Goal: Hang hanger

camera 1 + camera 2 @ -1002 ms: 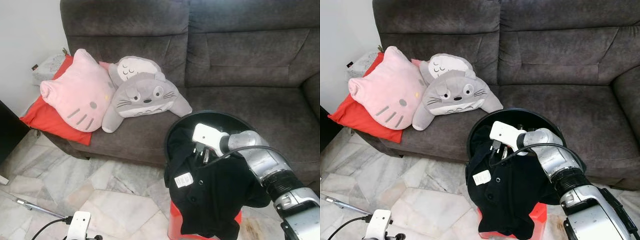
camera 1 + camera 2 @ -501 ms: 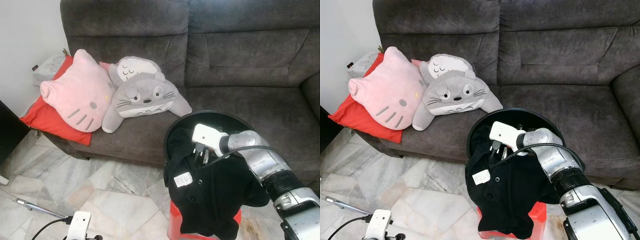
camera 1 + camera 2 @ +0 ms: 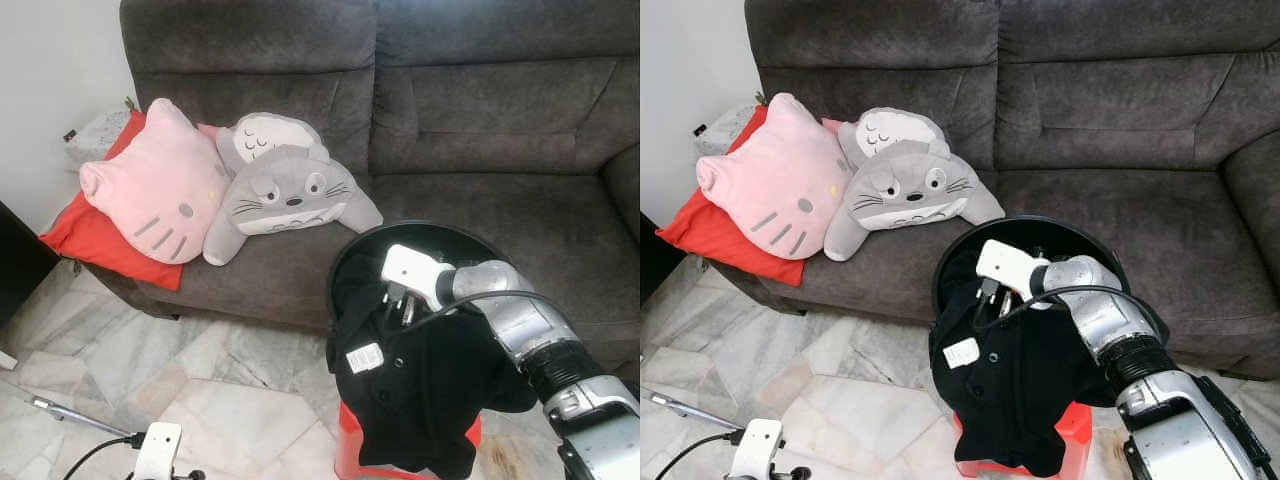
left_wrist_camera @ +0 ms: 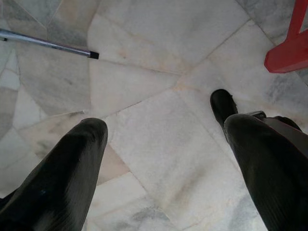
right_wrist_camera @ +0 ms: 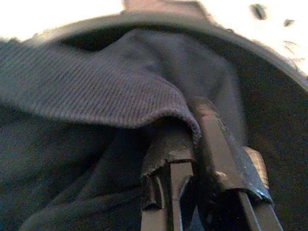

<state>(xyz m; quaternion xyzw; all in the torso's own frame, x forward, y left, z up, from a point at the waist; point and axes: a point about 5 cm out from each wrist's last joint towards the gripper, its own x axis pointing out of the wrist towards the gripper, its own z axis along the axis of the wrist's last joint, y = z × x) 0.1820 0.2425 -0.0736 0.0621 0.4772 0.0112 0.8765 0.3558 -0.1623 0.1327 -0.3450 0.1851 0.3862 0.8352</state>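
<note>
A black polo shirt [image 3: 420,390] with a white tag hangs over the front rim of a round black basket [image 3: 440,228], which stands on a red stool [image 3: 345,455]. My right gripper [image 3: 398,300] is at the shirt's collar, just inside the basket's rim. In the right wrist view its fingers [image 5: 168,159] are close together, with the ribbed collar [image 5: 96,91] pinched between them. My left gripper [image 4: 163,159] hangs low over the marble floor, open and holding nothing. I can make out no hanger.
A dark grey sofa [image 3: 480,120] stands right behind the basket. On its left seat lie a pink cat cushion [image 3: 155,195], a grey plush [image 3: 290,190] and a red cushion [image 3: 95,240]. A thin metal rod [image 4: 45,44] lies on the floor at my left.
My right gripper and the shirt's collar have edged slightly to the left. The left arm has not moved.
</note>
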